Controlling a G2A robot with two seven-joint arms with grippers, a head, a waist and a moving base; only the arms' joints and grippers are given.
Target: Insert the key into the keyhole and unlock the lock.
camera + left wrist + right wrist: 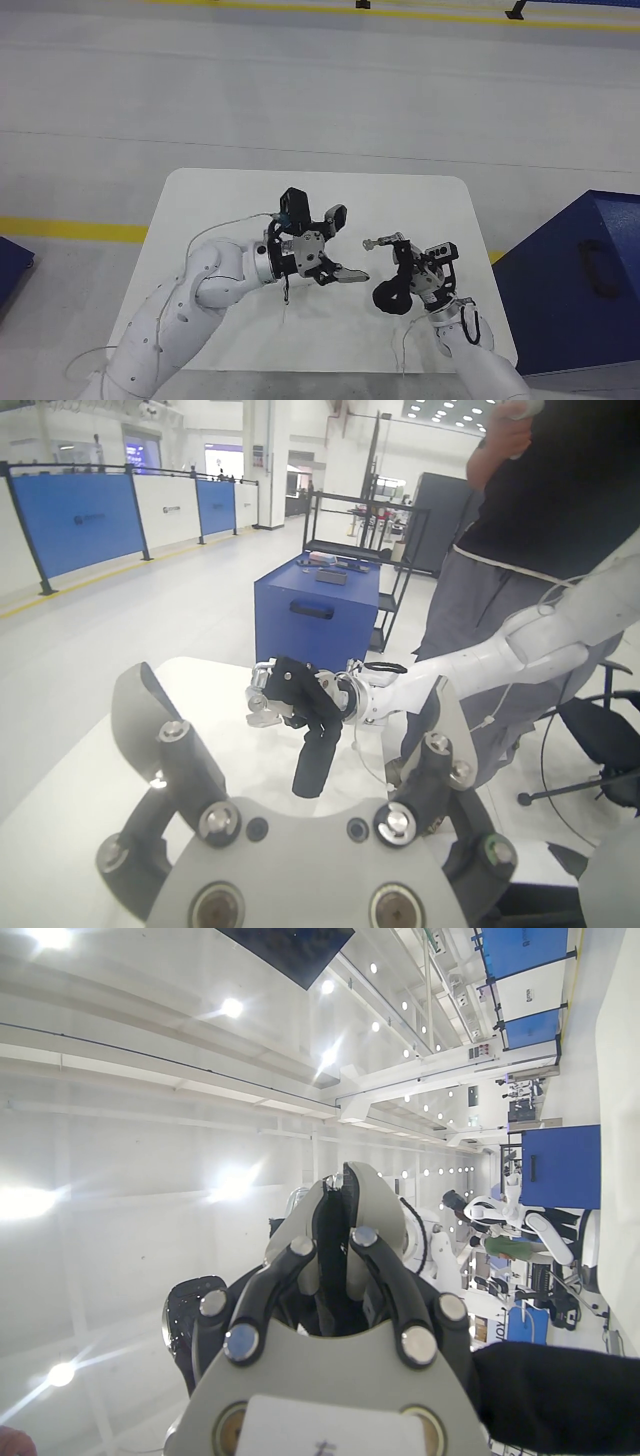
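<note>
Clamping a black fabric-covered piece (330, 1238) between its closed fingers, the right gripper (336, 1195) holds a small silver lock (260, 700) in the air. The lock juts from the end of that black piece, with its curved shackle uppermost in the left wrist view. A loose length of the black fabric hangs down below the lock. Small silver parts sit against the lock's lower side, and whether one of them is the key cannot be told. The left gripper (349, 244) hangs just beside the lock, facing it, with its two fingers spread wide apart, holding nothing and touching nothing. The white table (220, 200) lies beneath the lock, and the lock does not touch it. A blue cabinet (590, 280) stands on the floor well apart from the lock, on the side away from the left gripper.
</note>
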